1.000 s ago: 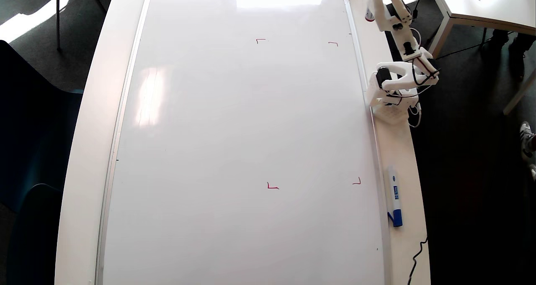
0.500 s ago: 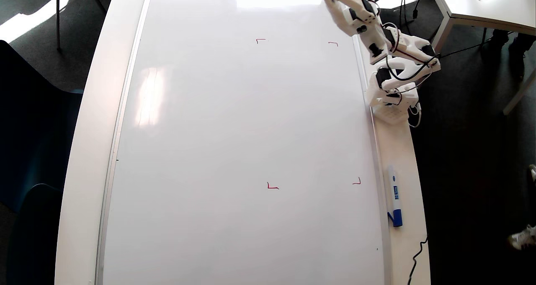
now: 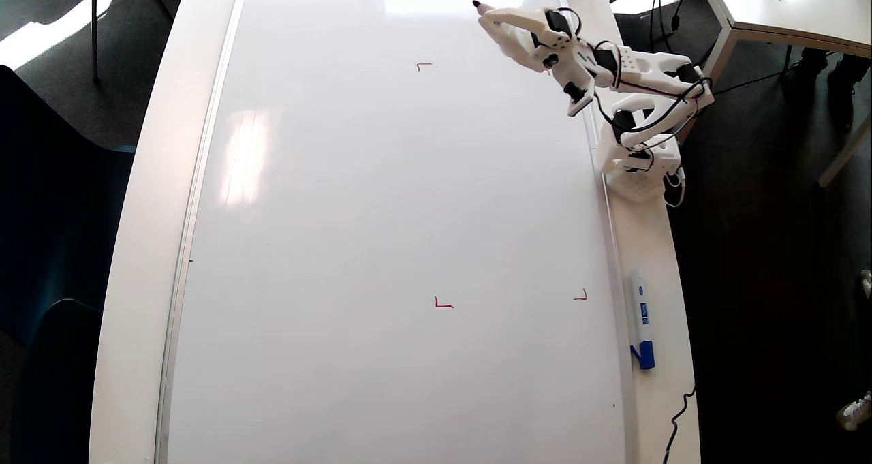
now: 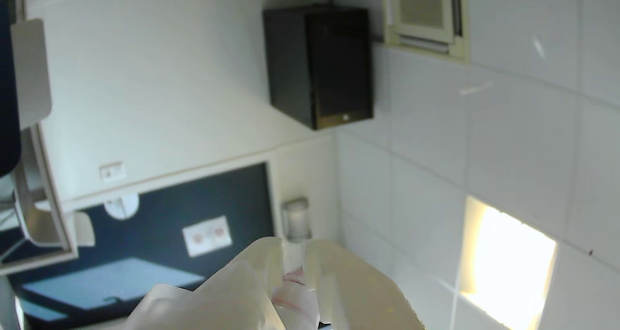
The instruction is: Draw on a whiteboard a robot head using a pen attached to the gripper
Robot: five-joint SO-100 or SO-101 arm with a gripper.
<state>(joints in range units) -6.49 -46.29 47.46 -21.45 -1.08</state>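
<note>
1. Progress: the whiteboard [image 3: 381, 198] carries no robot head yet. Only small red corner marks show, e.g. [image 3: 424, 65] upper centre, [image 3: 443, 304] and [image 3: 580, 296] lower centre-right of the overhead view.
2. The gripper [image 3: 492, 18] sits at the upper right of the overhead view, over the board's top edge area, outside the marked box.
3. Gripper state: clamped on the pen [image 3: 478, 5]; the wrist view shows the pen [image 4: 294, 223] sandwiched between both white jaws.
4. Tip looks lifted off the board, though the overhead angle makes contact hard to judge.
5. The wrist view points at room walls, not the board.
6. Left: whole drawing. Outline, inner shapes, antenna.
7. A spare blue-capped marker [image 3: 641, 317] lies on the surface at right.
</note>
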